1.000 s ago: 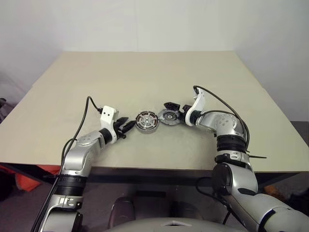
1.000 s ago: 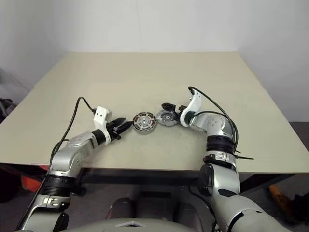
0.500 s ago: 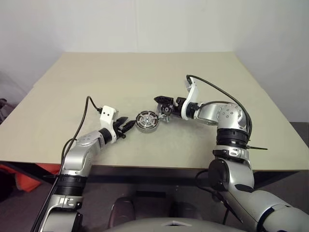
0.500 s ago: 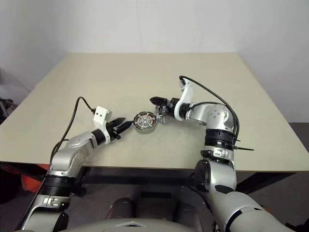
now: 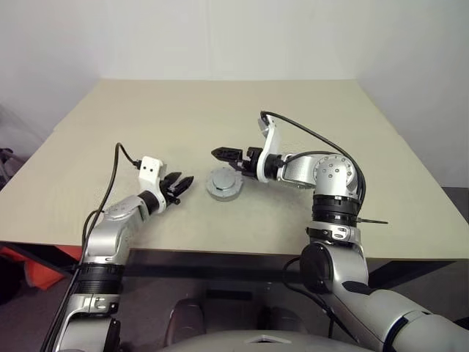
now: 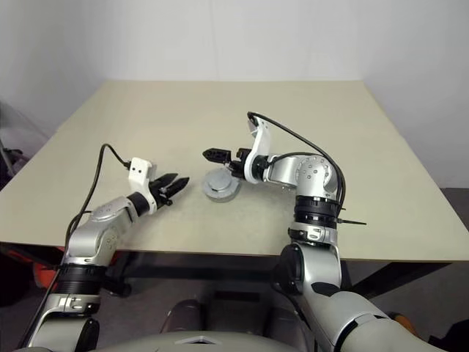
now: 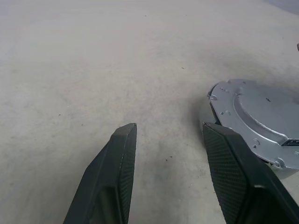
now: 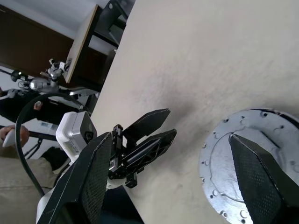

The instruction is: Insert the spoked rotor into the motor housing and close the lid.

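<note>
While I watched the head cameras, the motor housing sat on the table as a closed grey disc: a smooth silver lid covered its top, and no copper windings or spoked rotor could be seen. I judged the rotor was inside and the lid on, though I couldn't tell whether the lid was fully seated. My right gripper hovered just above and behind the housing, fingers spread wide and empty. My left gripper hung just beside the housing, apart from it, fingers parted and grasping nothing. What remained, I reckoned, was at most pressing the lid home.
</note>
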Available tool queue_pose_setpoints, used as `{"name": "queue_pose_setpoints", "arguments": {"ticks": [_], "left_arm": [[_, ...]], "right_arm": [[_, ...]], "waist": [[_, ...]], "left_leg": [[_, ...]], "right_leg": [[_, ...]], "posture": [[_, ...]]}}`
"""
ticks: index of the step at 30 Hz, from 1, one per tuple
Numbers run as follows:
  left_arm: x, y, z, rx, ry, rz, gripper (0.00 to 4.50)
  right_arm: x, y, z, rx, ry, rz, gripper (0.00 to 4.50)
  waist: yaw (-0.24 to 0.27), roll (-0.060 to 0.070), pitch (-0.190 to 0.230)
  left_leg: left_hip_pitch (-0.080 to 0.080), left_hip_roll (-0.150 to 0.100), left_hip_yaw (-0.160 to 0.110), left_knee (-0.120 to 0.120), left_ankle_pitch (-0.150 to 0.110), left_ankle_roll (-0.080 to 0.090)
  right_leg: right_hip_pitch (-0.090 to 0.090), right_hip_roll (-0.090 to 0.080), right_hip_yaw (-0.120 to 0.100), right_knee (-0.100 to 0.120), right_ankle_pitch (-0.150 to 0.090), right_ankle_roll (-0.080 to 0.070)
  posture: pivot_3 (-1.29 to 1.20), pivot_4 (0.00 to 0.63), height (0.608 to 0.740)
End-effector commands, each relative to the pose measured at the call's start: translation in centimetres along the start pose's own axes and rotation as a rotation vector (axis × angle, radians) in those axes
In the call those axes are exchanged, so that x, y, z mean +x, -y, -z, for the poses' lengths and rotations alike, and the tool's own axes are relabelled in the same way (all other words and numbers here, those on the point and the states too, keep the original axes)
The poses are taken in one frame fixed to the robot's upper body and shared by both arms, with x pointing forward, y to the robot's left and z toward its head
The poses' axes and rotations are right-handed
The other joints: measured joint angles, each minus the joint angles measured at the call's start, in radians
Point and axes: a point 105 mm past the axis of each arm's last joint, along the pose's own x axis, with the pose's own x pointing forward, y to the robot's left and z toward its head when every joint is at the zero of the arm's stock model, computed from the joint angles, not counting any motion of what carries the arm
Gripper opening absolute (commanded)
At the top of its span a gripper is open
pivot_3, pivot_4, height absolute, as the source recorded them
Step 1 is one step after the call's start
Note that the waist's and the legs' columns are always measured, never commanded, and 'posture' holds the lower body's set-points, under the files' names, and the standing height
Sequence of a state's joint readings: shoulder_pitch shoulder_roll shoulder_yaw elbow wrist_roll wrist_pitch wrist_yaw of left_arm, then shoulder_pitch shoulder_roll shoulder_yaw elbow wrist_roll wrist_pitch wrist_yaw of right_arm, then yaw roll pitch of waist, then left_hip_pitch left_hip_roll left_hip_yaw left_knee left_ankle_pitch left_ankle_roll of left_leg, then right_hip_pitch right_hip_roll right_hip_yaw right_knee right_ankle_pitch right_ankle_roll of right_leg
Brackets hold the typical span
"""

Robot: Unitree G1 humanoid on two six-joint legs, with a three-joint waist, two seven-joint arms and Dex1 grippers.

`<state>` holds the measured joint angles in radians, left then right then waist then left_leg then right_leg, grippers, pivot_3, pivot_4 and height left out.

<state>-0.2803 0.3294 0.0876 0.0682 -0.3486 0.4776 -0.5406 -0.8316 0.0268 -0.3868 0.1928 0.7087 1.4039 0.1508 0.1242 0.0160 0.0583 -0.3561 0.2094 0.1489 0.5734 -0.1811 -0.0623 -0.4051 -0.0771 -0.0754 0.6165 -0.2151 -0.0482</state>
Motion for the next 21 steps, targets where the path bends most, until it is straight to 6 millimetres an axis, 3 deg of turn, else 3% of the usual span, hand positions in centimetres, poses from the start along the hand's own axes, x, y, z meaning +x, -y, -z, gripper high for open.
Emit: {"name": "queue_pose_setpoints", "arguments": {"ticks": [1,4,8,13,16,21], "left_arm": [[0.0,-0.1,-1.6,0.031,0.052,0.000,2.37],[0.0,0.0,-1.6,0.032,0.052,0.002,2.37],[0.1,0.1,-1.7,0.035,0.054,0.008,2.37],[0.2,0.7,-1.7,0.058,0.065,0.038,2.37],[0.3,0.9,-1.8,0.065,0.079,0.048,2.37],[0.3,1.0,-1.7,0.069,0.079,0.059,2.37]], "right_arm": [[-0.1,-1.4,-1.4,-0.073,0.048,-0.039,4.46],[-0.1,-1.9,-1.7,-0.154,0.074,-0.060,4.46],[0.0,-2.2,-1.5,-0.516,0.145,-0.057,4.46],[0.9,1.1,0.8,-0.951,0.082,-0.031,4.46],[1.2,2.3,1.6,-1.029,0.054,-0.051,4.46],[1.7,2.6,2.3,-1.039,0.046,-0.094,4.46]], "waist": [[-0.001,0.000,0.000],[-0.001,0.000,0.000],[0.001,0.000,0.000],[0.001,-0.001,0.000],[-0.002,-0.001,0.000],[-0.006,-0.001,0.000]], "left_leg": [[0.000,0.000,0.000,0.000,0.000,0.000],[0.001,0.000,0.000,0.000,0.000,-0.001],[0.001,0.000,0.000,0.000,0.000,-0.001],[0.000,0.000,0.000,0.001,0.000,0.000],[0.000,0.000,0.000,0.003,0.000,0.000],[0.000,0.001,0.000,0.004,-0.001,0.002]], "right_leg": [[0.000,0.000,0.000,0.000,0.000,0.000],[0.000,0.000,0.000,0.001,0.000,0.000],[0.000,0.000,0.000,0.001,0.000,0.000],[0.001,0.000,0.000,0.001,-0.001,0.001],[0.001,0.000,0.000,0.001,-0.001,0.001],[0.002,0.000,0.000,0.002,0.003,-0.005]], "posture": [[0.00,0.000,0.740],[0.00,0.000,0.740],[0.00,0.000,0.740],[0.00,0.000,0.740],[0.00,0.000,0.740],[0.00,0.000,0.740]]}}
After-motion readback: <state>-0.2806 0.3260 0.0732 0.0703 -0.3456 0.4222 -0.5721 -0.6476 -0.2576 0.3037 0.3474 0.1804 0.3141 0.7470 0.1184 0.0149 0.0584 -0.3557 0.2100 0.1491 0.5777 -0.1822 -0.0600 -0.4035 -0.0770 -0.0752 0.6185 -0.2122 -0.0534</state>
